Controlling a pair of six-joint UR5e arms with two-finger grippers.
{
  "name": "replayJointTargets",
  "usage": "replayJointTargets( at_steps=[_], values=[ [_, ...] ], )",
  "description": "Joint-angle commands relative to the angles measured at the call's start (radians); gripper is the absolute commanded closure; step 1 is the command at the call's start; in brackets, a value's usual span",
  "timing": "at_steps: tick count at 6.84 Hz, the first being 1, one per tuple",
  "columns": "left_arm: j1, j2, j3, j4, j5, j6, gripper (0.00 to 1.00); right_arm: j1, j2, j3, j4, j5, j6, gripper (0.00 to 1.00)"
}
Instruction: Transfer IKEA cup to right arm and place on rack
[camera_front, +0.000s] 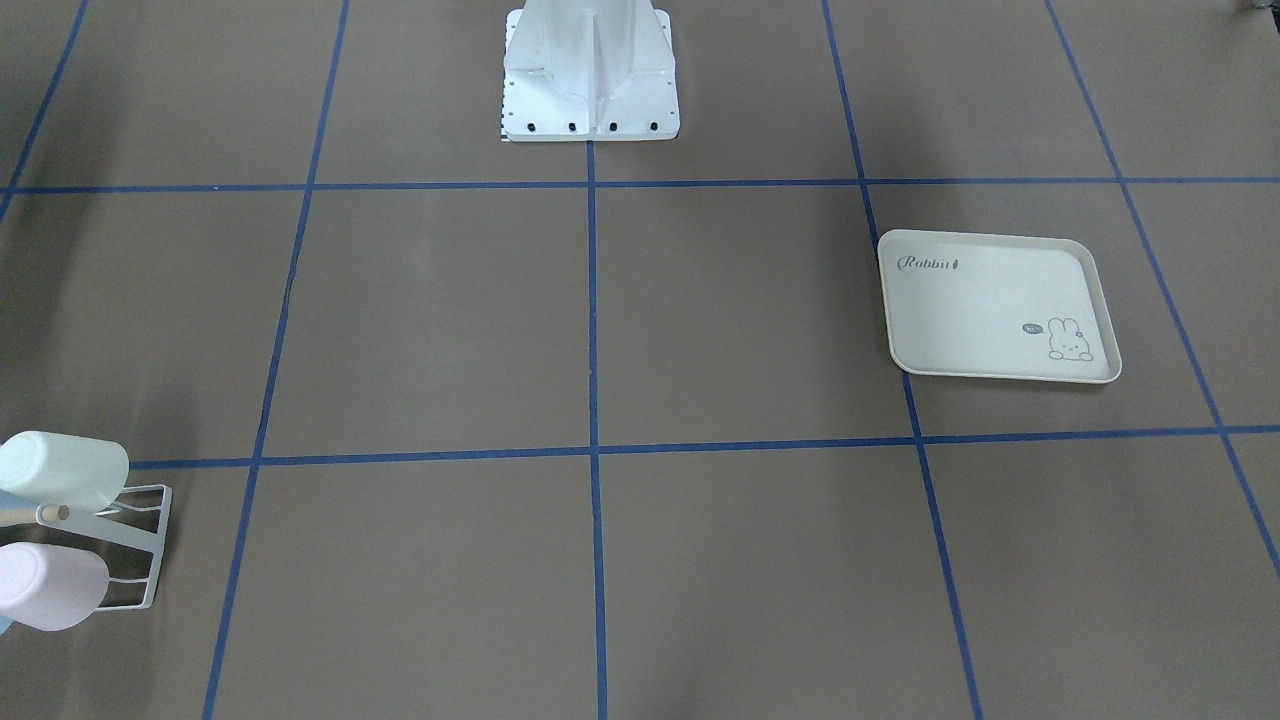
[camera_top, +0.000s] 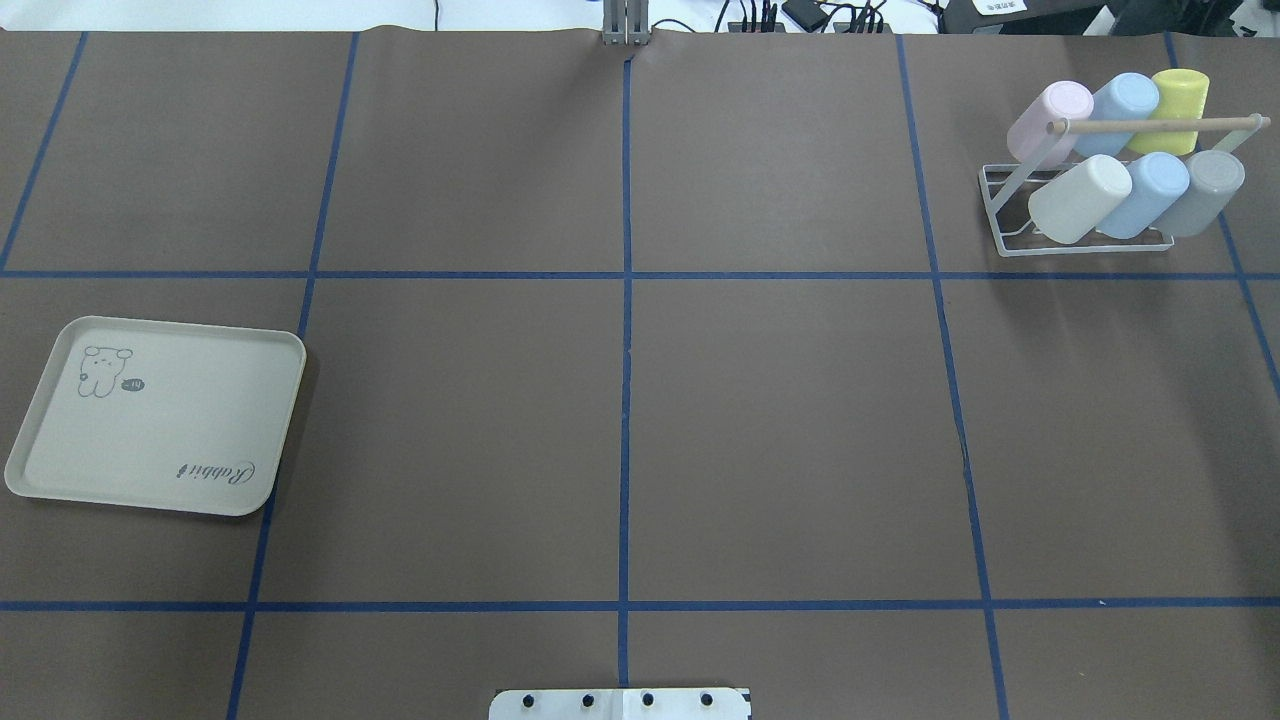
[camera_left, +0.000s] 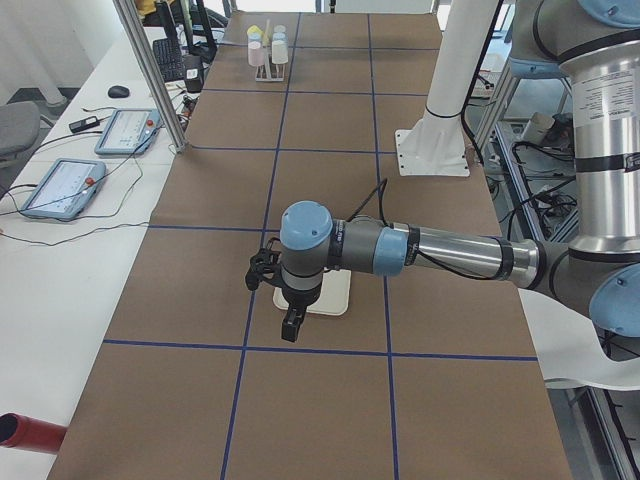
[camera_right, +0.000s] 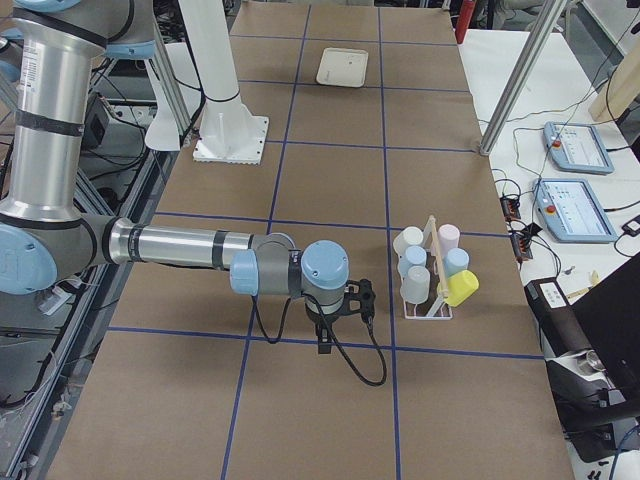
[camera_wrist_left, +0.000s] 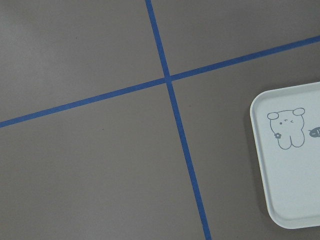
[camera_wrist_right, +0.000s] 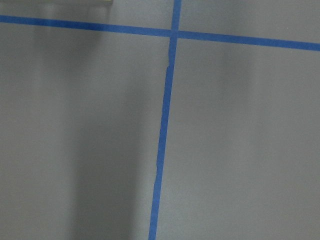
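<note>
- At the far right corner of the table (camera_top: 780, 420) in the overhead view, the rack (camera_top: 1225, 122) carries six IKEA cups (camera_top: 1078, 200), tilted in two rows (pink, blue, yellow in the far row; cream, blue, grey in the near one).
- The right arm (camera_right: 190, 245) reaches out low, with the right gripper (camera_right: 324, 343) above the table near the rack but apart from it. I cannot tell whether its jaws are spread.
- The left gripper (camera_left: 290, 328) hangs beside the rabbit-print tray (camera_top: 160, 420). I cannot tell how its jaws stand either.
</note>
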Motion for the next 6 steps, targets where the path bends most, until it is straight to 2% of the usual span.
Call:
replayJointTargets(
  at_steps=[1,6],
  values=[
    [0.000,-0.008,-0.002,-0.002,-0.001,0.000,0.00,-0.002,-0.007,0.000,0.000,0.000,-0.001,0.00],
    [0.000,-0.008,-0.038,-0.002,0.000,0.002,0.00,-0.027,-0.007,0.003,0.003,0.000,0.000,0.00]
  ],
)
